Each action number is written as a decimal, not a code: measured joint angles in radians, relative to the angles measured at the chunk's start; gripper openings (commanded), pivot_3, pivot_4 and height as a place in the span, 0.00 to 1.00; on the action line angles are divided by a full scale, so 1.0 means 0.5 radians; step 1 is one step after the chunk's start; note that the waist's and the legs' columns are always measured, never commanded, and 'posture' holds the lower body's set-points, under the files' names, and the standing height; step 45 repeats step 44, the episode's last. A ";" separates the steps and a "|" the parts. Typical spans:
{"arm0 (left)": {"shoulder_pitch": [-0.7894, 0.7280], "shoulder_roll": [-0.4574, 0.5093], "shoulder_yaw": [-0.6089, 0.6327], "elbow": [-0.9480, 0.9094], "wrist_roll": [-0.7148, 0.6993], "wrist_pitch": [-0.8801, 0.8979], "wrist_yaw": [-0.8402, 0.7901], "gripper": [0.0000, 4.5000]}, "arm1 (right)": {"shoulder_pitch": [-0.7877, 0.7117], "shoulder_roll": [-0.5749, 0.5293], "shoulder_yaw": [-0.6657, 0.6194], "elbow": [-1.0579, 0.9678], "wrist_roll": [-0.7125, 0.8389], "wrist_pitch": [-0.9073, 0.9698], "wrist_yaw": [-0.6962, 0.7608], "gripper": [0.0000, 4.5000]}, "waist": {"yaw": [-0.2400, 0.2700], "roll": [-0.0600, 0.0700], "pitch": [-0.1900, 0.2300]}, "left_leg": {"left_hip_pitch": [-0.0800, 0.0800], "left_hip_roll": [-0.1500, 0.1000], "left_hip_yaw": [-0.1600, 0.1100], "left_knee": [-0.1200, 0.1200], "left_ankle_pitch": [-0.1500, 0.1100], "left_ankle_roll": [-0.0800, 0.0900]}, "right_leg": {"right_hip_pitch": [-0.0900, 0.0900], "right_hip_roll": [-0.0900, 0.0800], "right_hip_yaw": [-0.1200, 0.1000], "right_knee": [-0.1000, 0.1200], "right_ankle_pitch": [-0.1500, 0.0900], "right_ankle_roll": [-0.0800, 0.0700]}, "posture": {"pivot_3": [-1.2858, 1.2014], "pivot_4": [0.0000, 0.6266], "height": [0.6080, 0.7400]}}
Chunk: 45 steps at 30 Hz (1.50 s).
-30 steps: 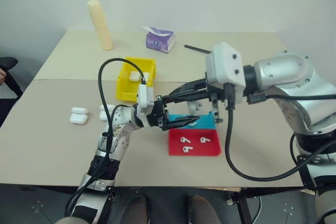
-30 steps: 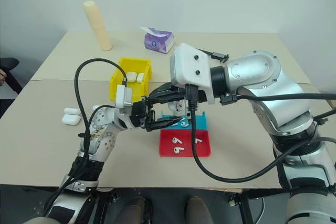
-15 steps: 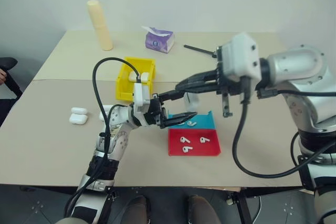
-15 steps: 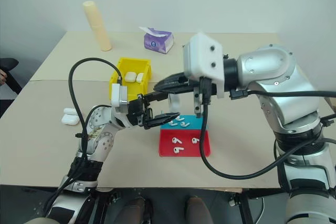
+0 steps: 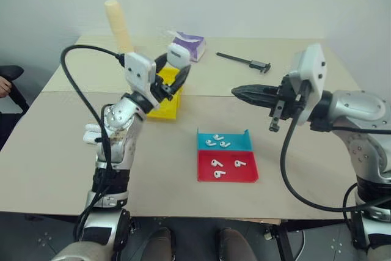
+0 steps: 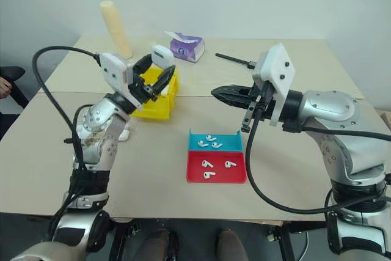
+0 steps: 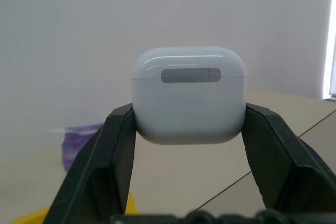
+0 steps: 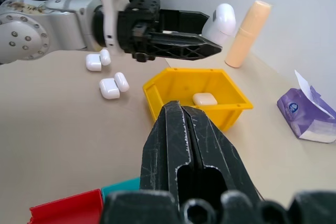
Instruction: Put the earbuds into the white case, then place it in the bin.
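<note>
On the table, the bin sits left of centre with a case lying in it. The left gripper hangs above the bin, clamped on another case. More cases lie on the table left of the bin. The tray is near, right of the bin, with earbuds in both its compartments. The right gripper, its fingers together, is above the table beyond the tray. At the far edge stand a cylinder, a tissue pack and, further right, a tool.

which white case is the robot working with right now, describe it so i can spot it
Find the yellow bin on the tan table. Just above it the left gripper holds the white case in its jaws, lid closed. Unlike the other cases, it is lifted in the air.
</note>
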 measured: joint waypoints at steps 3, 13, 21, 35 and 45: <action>-0.061 0.026 -0.017 0.303 0.160 -0.010 0.159 0.61 | -0.001 -0.010 0.015 0.001 -0.010 0.000 -0.005 0.01 | -0.001 0.000 0.000 | 0.000 0.000 0.001 0.000 0.000 0.000 | 0.000 0.000 0.000 0.000 0.000 0.000 | 0.52 0.24 1.00; -0.292 -0.043 -0.062 0.830 0.327 0.027 0.383 0.99 | -0.021 -0.010 0.096 0.040 -0.089 -0.002 -0.014 0.00 | 0.022 -0.001 0.000 | -0.006 0.000 0.010 0.000 0.000 -0.001 | -0.002 -0.001 -0.005 -0.003 0.000 0.000 | 0.52 0.24 1.00; -0.137 -0.045 -0.059 0.579 0.215 -0.116 0.180 0.99 | 0.015 -0.055 0.114 0.031 -0.133 -0.002 0.000 0.00 | 0.017 0.000 0.000 | -0.005 0.000 0.012 0.000 0.002 -0.003 | -0.002 -0.001 -0.004 -0.002 0.000 0.000 | 0.52 0.24 1.00; 0.862 1.007 0.178 -0.773 -0.654 0.469 -1.055 0.99 | 0.514 -0.451 0.037 0.433 -0.474 -1.121 0.759 0.00 | -0.022 0.000 0.000 | 0.009 0.001 0.011 -0.002 0.002 -0.004 | 0.005 -0.001 -0.001 0.000 -0.001 -0.001 | 0.52 0.24 1.00; 1.399 1.316 0.567 -1.149 -0.922 0.619 -1.369 0.99 | 0.564 -0.595 -0.002 0.781 -0.569 -1.496 1.026 0.00 | -0.019 0.000 0.000 | 0.014 0.003 0.012 -0.003 0.002 -0.004 | 0.007 -0.001 0.000 0.001 -0.002 -0.002 | 0.52 0.24 1.00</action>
